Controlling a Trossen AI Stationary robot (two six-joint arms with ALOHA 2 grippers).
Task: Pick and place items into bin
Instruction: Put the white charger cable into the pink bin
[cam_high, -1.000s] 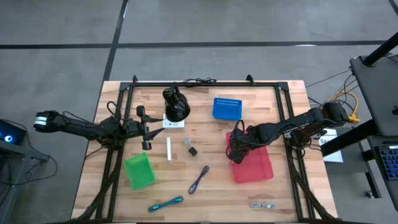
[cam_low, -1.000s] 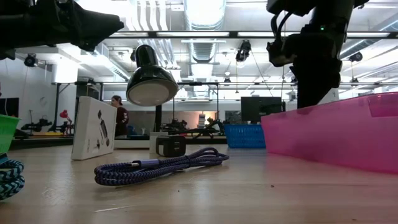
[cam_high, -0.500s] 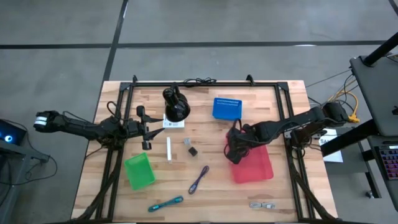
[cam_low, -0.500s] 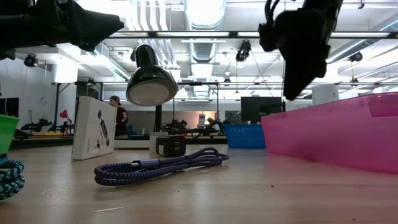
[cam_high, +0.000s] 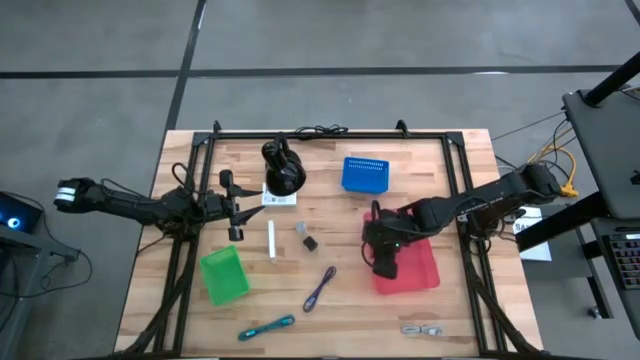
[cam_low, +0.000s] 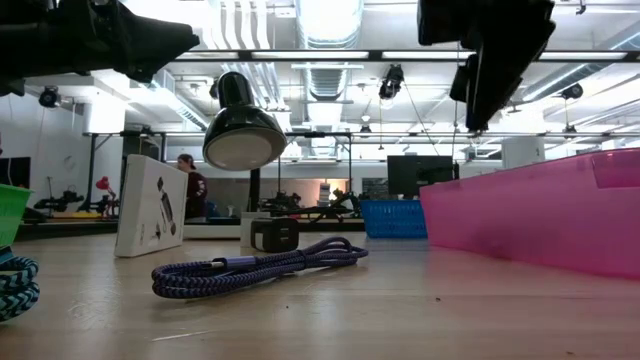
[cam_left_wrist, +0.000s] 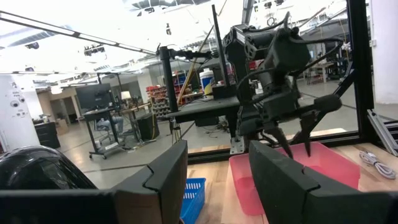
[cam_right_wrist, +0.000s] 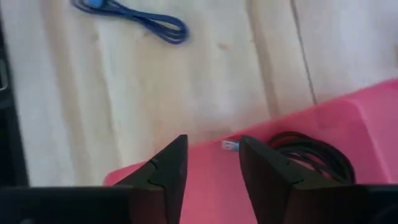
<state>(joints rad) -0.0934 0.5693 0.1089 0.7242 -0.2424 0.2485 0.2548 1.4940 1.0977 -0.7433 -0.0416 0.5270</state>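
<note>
1 black coiled cable (cam_right_wrist: 311, 155) lies in the pink bin (cam_high: 418, 268).
Right gripper (cam_high: 385, 262) hovers just above the bin's near wall, jaws parted, empty; cable sits just beyond its fingertips. Left gripper (cam_high: 238, 207) waits apart, jaws parted.

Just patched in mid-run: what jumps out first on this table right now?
The right end effector hangs open over the near-left corner of the pink bin, where a black coiled cable already lies inside. The left end effector waits open at the table's left side, beyond the green bin. A purple cable lies loose on the wood mid-table.
</note>
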